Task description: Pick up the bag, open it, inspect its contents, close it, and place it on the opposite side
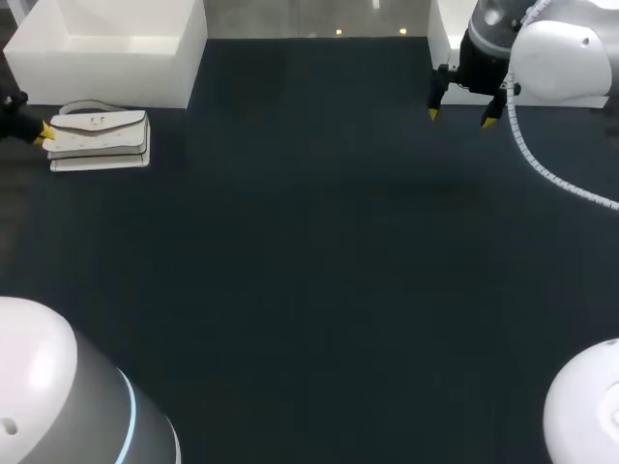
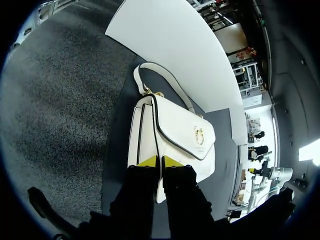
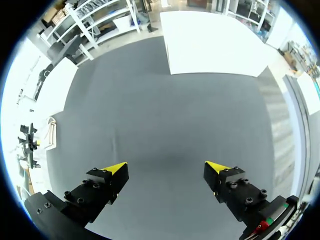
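Note:
A white handbag [image 1: 100,137] with a top handle and a gold clasp lies flat at the table's far left; from the left wrist it shows close up as the handbag [image 2: 175,132]. My left gripper [image 1: 44,132] comes in from the left edge. In the left wrist view that gripper [image 2: 160,161] is nearly closed, its yellow tips pinching the bag's near, dark-trimmed edge. My right gripper [image 1: 460,117] hangs open above the table's back right, nothing between its fingers. In the right wrist view the gripper [image 3: 166,168] faces bare mat, with the bag [image 3: 50,132] small and far off beside it.
A white box [image 1: 106,48] stands just behind the bag at the back left. Another white box [image 1: 447,39] sits at the back right by my right arm. Dark mat [image 1: 319,271] covers the table between them.

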You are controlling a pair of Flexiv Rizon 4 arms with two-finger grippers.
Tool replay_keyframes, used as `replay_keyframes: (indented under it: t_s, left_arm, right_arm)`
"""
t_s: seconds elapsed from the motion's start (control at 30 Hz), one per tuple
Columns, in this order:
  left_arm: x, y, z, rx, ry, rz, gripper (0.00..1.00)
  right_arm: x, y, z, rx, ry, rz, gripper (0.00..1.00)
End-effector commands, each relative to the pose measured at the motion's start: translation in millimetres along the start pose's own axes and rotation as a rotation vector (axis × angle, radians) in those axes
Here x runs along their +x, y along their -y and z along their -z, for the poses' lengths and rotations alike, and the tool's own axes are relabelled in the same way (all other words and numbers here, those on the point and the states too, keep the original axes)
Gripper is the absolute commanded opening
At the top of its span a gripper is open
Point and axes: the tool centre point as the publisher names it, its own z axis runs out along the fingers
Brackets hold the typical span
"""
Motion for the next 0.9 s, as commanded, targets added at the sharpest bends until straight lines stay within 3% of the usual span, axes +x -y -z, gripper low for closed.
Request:
replay_keyframes:
  t_s: [0.03, 0.07, 0.27, 0.6, 0.9]
  left_arm:
    - [-0.9, 12, 3, -0.160, -0.002, -0.014, 0.85]
    - [1.9, 9, 5, -0.158, 0.007, -0.020, 1.00]
    - [13.5, -8, 24, -0.139, 0.076, -0.025, 1.00]
    - [45.4, -53, 53, -0.090, 0.260, -0.019, 1.00]
    - [68.2, -74, 67, -0.062, 0.409, -0.042, 1.00]
  right_arm:
    - [0.7, 0.5, 0, -0.001, 0.004, -0.002, 1.00]
    - [0.7, 0.5, 0, -0.001, 0.004, -0.002, 1.00]
    - [0.7, 0.5, 0, -0.001, 0.004, -0.002, 1.00]
    - [0.7, 0.5, 0, -0.001, 0.004, -0.002, 1.00]
    - [0.7, 0.5, 0, -0.001, 0.004, -0.002, 1.00]
